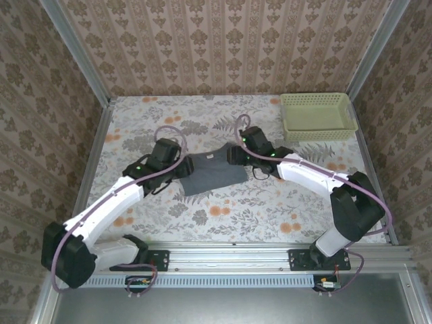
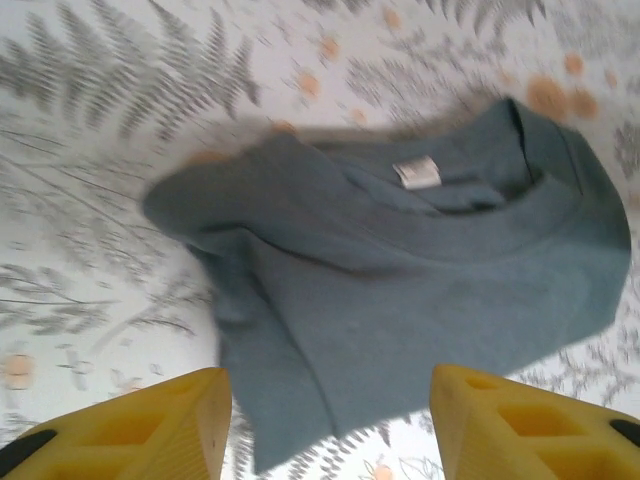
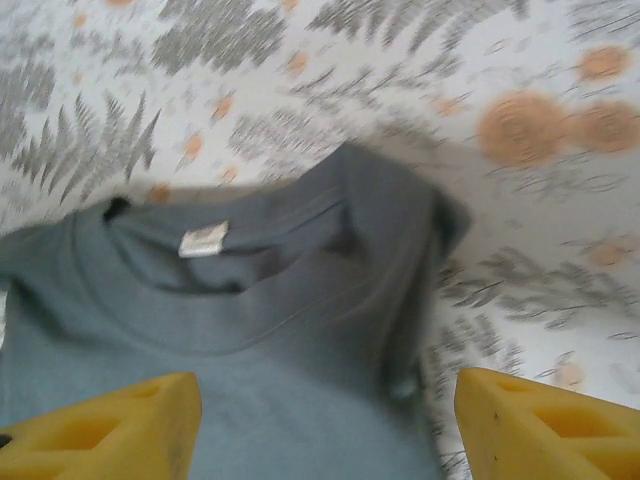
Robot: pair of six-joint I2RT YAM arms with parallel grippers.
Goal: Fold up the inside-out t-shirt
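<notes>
T-shirt lies bunched flat on the table, well apart from the basket, to its near left. Right gripper sits between shirt and basket; left gripper on the shirt's side away from the basket. Both have jaws apart and empty. Judged: they flank it to take matching edges. Count: one shirt, one collar label, one basket, two grippers.

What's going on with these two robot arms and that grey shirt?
Two robot arms are folding a blue-grey t-shirt, which lies bunched and partly folded in the middle of the flowered table. The left gripper and the right gripper hover at either side of it, both open and holding nothing. A pale basket stands at the far right corner.
</notes>
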